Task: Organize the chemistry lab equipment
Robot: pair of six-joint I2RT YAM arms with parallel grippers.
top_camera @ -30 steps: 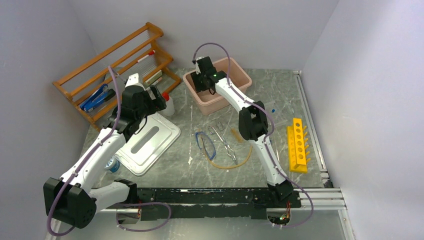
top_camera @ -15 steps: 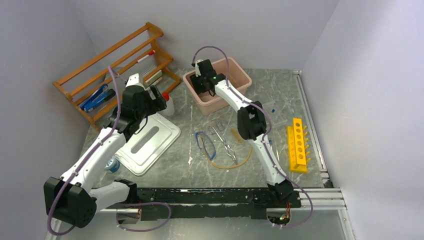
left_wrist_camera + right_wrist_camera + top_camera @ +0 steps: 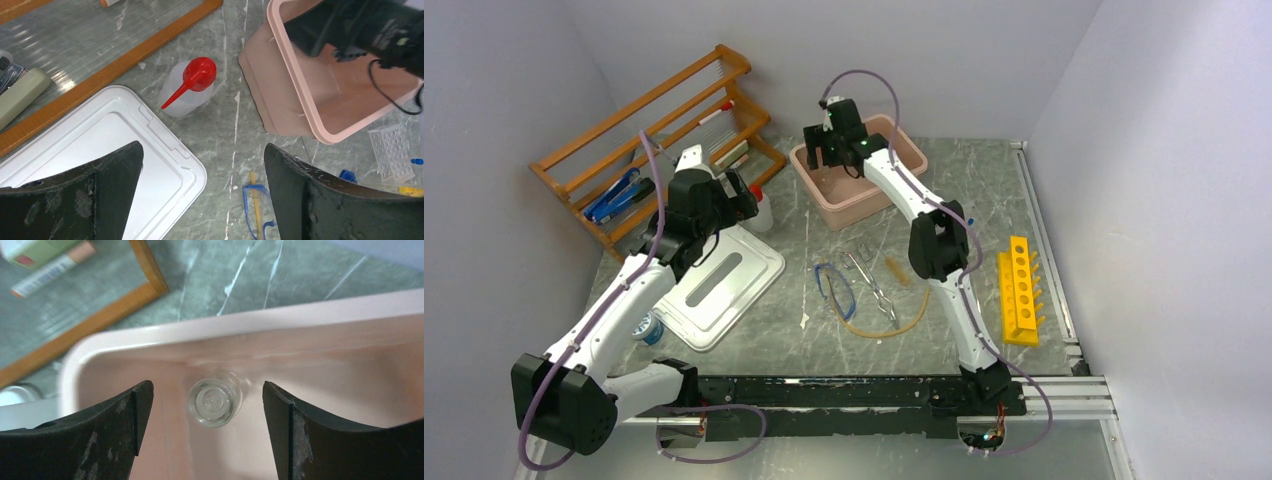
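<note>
A grey marbled worktop (image 3: 794, 290) seen from above, with two robot arms reaching away from its near edge.

The right pincer (image 3: 207, 390) hangs over the far-left corner of a pink plastic tub (image 3: 225, 322) at the back of the worktop. Its jaws stand wide apart and grip nothing. Below and between them, a small clear glass vessel (image 3: 215, 401) with a round mouth sits upright on the tub floor, close to the tub wall and touching neither finger.

The left pincer (image 3: 202, 149) is also wide open and empty. It hovers over the corner of a white lid (image 3: 100, 140) lying flat on the worktop. Just beyond the lid stands a white red-capped squeeze bottle (image 3: 187, 87), between the tub and an orange wooden shelf rack (image 3: 654, 110).

In the middle of the worktop, blue-framed clear goggles (image 3: 834, 285) lie just beside metal tongs (image 3: 871, 285), with a loop of tan rubber tubing (image 3: 904, 327) curving beneath the tongs. A yellow tube rack (image 3: 1021, 290) lies at the right side, well apart from both pincers.
</note>
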